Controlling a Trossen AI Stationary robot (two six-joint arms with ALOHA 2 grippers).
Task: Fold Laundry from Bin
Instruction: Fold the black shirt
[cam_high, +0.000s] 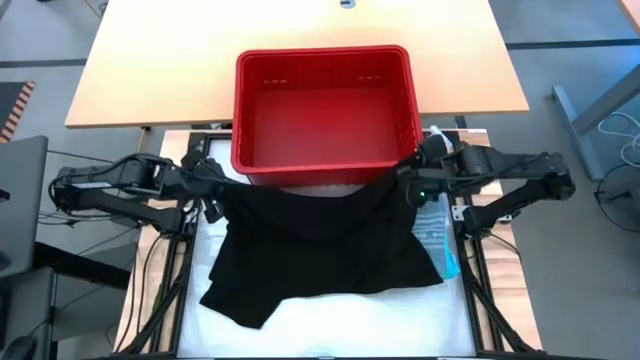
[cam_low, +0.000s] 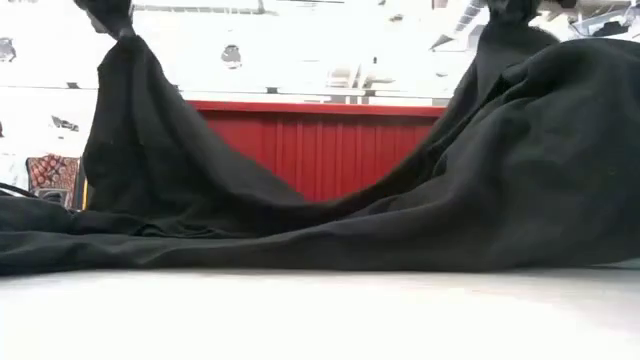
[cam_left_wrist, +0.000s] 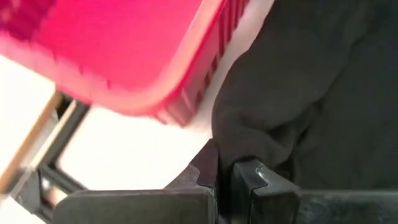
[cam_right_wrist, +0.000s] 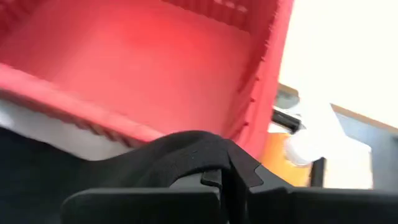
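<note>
both grippers, left (cam_high: 212, 196) at 9 o'clock and right (cam_high: 407, 180) at 3 o'clock, pinch the black garment (cam_high: 320, 245), stretched just below the red bin (cam_high: 322, 165) at 12 o'clock.

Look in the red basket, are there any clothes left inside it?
No, in the high view the red basket shows only its bare floor, and the black garment lies outside it on the table.

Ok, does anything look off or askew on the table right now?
Mostly fine: both grippers, left and right, hold the black garment up by its far edge. One corner trails unevenly, and a bluish item lies half-covered beside it.
</note>
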